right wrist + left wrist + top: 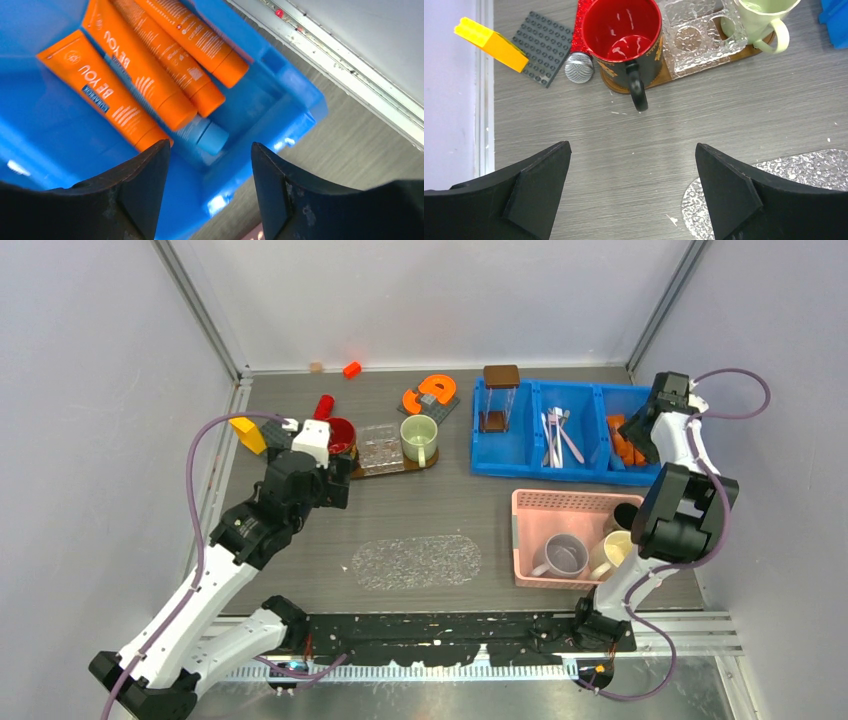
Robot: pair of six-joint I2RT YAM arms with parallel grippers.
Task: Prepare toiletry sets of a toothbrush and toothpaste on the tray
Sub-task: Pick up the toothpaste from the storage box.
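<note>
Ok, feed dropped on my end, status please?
Left tool open, empty, near red mug. Right tool open over toothpaste tubes in blue bin, none gripped. Toothbrushes lie in that bin too. Nothing seen blocking.

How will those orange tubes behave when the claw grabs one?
Probably soft: the toothpaste tubes look like squeezable plastic, so one may dent when pinched. Their glossy skin could slip. They lie packed side by side in the blue bin, so lifting one may nudge neighbours.
</note>
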